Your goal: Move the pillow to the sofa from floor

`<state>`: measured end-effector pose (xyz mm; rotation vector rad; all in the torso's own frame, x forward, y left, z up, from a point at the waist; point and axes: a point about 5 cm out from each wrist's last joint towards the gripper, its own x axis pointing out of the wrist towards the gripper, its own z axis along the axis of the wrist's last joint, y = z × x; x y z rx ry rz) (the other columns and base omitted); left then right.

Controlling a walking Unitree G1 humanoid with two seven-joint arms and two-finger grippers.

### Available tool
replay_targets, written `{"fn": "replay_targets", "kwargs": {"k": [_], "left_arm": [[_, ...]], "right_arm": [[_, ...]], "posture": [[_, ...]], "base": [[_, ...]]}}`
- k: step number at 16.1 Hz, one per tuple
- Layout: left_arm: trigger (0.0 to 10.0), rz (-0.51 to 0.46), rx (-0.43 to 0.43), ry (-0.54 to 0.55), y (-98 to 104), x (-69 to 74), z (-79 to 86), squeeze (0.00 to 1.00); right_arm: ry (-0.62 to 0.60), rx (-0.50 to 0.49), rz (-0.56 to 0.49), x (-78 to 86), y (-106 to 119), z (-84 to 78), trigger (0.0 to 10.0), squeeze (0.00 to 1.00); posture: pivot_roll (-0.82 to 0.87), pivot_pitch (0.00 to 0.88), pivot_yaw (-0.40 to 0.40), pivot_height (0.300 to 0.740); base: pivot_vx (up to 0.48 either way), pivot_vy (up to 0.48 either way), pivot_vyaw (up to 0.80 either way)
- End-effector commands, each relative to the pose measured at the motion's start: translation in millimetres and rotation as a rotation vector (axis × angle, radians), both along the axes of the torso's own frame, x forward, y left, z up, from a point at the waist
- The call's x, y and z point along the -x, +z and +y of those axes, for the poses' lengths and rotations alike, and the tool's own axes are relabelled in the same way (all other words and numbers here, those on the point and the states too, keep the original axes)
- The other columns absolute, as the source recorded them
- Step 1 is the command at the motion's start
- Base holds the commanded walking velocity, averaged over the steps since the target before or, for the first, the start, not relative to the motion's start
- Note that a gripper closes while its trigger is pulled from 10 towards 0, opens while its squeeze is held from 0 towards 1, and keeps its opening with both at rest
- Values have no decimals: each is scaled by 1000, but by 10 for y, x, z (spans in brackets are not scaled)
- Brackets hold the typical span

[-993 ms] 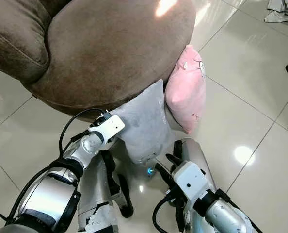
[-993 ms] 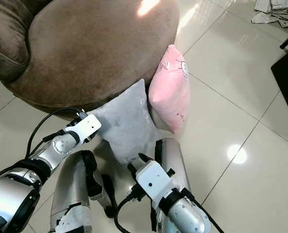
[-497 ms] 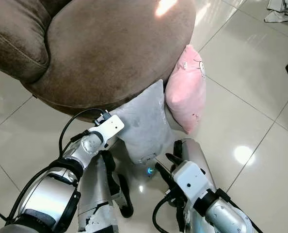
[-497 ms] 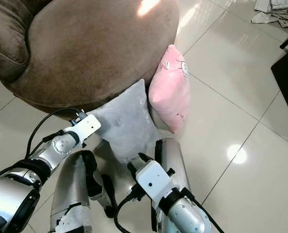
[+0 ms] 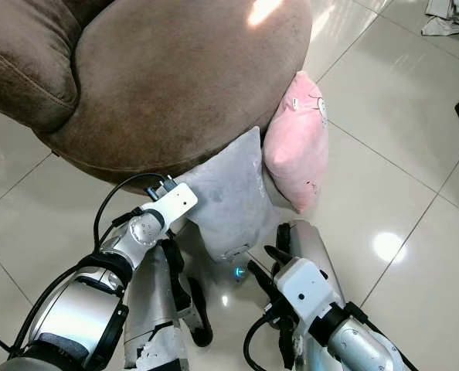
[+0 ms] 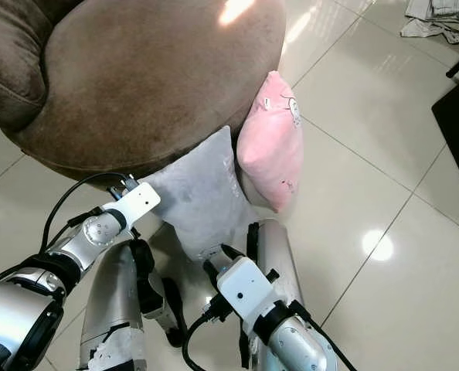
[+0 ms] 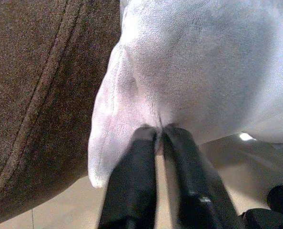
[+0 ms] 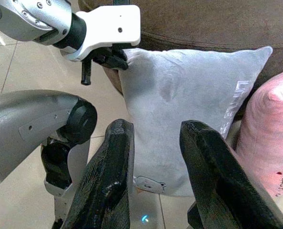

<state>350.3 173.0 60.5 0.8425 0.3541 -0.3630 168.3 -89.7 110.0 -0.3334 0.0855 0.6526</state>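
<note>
A grey pillow [image 5: 229, 193] stands on the floor, leaning against the front of the brown sofa [image 5: 175, 69]. A pink pillow [image 5: 297, 143] leans beside it on the right, touching it. My left gripper [image 7: 159, 131] is shut on a pinch of the grey pillow's fabric near its left edge, close to the sofa's base. My right gripper [image 8: 158, 129] is open, low in front of the grey pillow's bottom edge and apart from it, with nothing between its fingers [image 8: 117, 157].
Glossy tiled floor [image 5: 384, 193] spreads to the right. A heap of pale cloth [image 5: 450, 15] lies at the far right. A dark piece of furniture [image 6: 457, 100] stands at the right edge. My own legs [image 5: 156, 301] are just below the pillows.
</note>
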Motion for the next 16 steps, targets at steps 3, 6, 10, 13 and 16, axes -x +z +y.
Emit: {"fn": "replay_targets", "kwargs": {"k": [3, 6, 10, 13, 16], "left_arm": [[0, 65, 7, 22, -162, 119, 62, 0], [0, 58, 65, -41, -134, 114, -25, 0], [0, 39, 248, -173, -107, 182, -168, 0], [0, -11, 348, -280, -80, 278, -234, 0], [0, -109, 412, -366, 32, 352, -246, 0]], "right_arm": [[11, -8, 18, 65, -29, 11, 10000, 0], [-23, -2, -5, -42, -62, -45, 10000, 0], [-68, -14, -39, -197, -86, -90, 10000, 0], [-106, -37, -66, -265, -70, -156, 10000, 0], [-157, -40, -91, -334, -63, -282, 10000, 0]], "posture": [[-227, 394, 85, 547], [-181, 348, 98, 547], [-138, 278, 110, 547], [-125, 225, 113, 547], [-122, 194, 114, 547]], "base": [[0, 0, 0], [0, 0, 0], [0, 0, 0], [0, 0, 0], [0, 0, 0]]}}
